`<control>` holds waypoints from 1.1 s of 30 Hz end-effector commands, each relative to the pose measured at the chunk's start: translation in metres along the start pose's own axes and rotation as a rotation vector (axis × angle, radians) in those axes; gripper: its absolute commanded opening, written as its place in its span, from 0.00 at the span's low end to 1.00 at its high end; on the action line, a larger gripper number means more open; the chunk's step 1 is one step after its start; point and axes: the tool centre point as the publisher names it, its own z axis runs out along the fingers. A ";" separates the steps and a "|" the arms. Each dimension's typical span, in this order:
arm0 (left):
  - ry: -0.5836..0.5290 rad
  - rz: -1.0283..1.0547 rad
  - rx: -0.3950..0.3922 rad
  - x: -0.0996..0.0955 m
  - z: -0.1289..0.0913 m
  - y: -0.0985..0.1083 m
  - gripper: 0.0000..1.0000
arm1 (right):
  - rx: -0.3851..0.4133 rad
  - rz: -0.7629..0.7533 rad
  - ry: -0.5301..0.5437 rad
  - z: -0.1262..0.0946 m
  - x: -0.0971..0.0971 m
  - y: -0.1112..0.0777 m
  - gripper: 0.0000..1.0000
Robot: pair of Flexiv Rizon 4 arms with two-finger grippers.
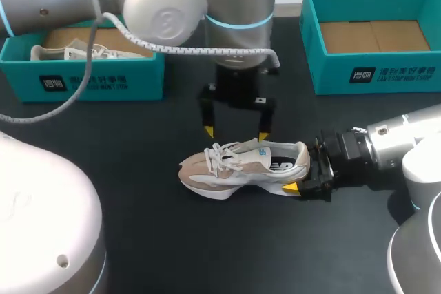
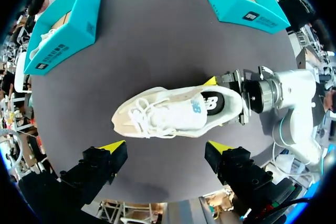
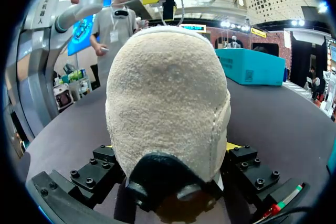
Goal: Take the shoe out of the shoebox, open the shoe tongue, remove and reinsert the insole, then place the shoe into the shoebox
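A beige and white shoe (image 1: 238, 166) lies on its sole mid-table, toe to the left, laces tied. My right gripper (image 1: 303, 165) comes in from the right and is shut on the heel, one yellow-tipped finger on each side. The right wrist view is filled by that heel (image 3: 168, 98), sitting between the fingers (image 3: 247, 166). My left gripper (image 1: 235, 133) hangs open just behind and above the shoe, touching nothing. The left wrist view looks down on the shoe (image 2: 168, 114) ahead of the open left gripper (image 2: 166, 148), with the right gripper (image 2: 223, 102) at the heel.
At the back left stands a teal shoebox (image 1: 83, 80) with another white shoe (image 1: 65, 51) inside. A second teal shoebox (image 1: 375, 77) at the back right shows only its cardboard floor. Black tabletop lies in front of the shoe.
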 end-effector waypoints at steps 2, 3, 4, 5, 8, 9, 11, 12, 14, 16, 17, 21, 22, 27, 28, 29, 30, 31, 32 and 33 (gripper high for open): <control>-0.154 -0.015 -0.002 0.023 0.003 -0.003 1.00 | 0.001 0.000 0.000 0.003 0.000 -0.004 0.00; -0.158 -0.022 -0.004 0.023 0.003 -0.003 1.00 | 0.001 0.000 0.000 0.003 0.000 -0.004 0.00; -0.183 -0.025 -0.001 0.025 0.004 -0.004 1.00 | 0.001 0.000 0.000 0.003 0.000 -0.004 0.00; -0.185 -0.032 0.004 0.026 0.004 -0.005 1.00 | 0.001 0.000 0.000 0.003 0.000 -0.004 0.00; -0.188 -0.054 -0.006 0.028 0.005 -0.006 1.00 | 0.001 0.000 0.000 0.003 0.000 -0.004 0.00; -0.190 -0.056 -0.005 0.029 0.006 -0.007 1.00 | 0.001 0.000 0.000 0.003 0.000 -0.004 0.00; -0.186 -0.065 -0.008 0.029 0.008 -0.007 1.00 | 0.001 0.000 0.000 0.003 0.000 -0.004 0.00; -0.189 -0.065 -0.007 0.029 0.010 -0.008 1.00 | 0.001 0.000 0.000 0.003 0.000 -0.004 0.00; -0.201 -0.067 0.000 0.029 0.014 -0.008 1.00 | 0.001 0.000 0.000 0.003 0.000 -0.004 0.00; -0.204 -0.072 0.004 0.029 0.018 -0.008 1.00 | 0.001 0.000 0.000 0.003 0.000 -0.004 0.00; -0.203 -0.076 0.004 0.028 0.019 -0.009 1.00 | 0.001 0.000 0.000 0.003 0.000 -0.004 0.00; -0.206 -0.101 0.017 0.029 0.030 -0.014 1.00 | 0.001 0.000 0.000 0.003 0.000 -0.004 0.00; -0.215 -0.105 0.025 0.030 0.033 -0.015 1.00 | 0.001 0.000 0.000 0.003 0.000 -0.004 0.00; -0.241 -0.109 0.023 0.036 0.048 -0.023 1.00 | 0.001 0.000 0.000 0.003 0.000 -0.004 0.00; -0.226 -0.118 0.028 0.037 0.050 -0.024 1.00 | 0.001 0.000 0.000 0.003 0.000 -0.004 0.00; -0.242 -0.116 0.033 0.038 0.053 -0.025 1.00 | 0.001 0.000 0.000 0.003 0.000 -0.004 0.00; -0.242 -0.121 0.026 0.039 0.056 -0.027 1.00 | 0.001 0.000 0.000 0.003 0.000 -0.004 0.00; -0.247 -0.122 0.021 0.039 0.060 -0.028 1.00 | 0.001 0.000 0.000 0.003 0.000 -0.004 0.00; -0.254 -0.123 0.016 0.040 0.064 -0.029 1.00 | 0.001 0.000 0.000 0.003 0.000 -0.004 0.00; -0.253 -0.126 0.015 0.040 0.067 -0.029 1.00 | 0.001 0.000 0.000 0.003 0.000 -0.004 0.00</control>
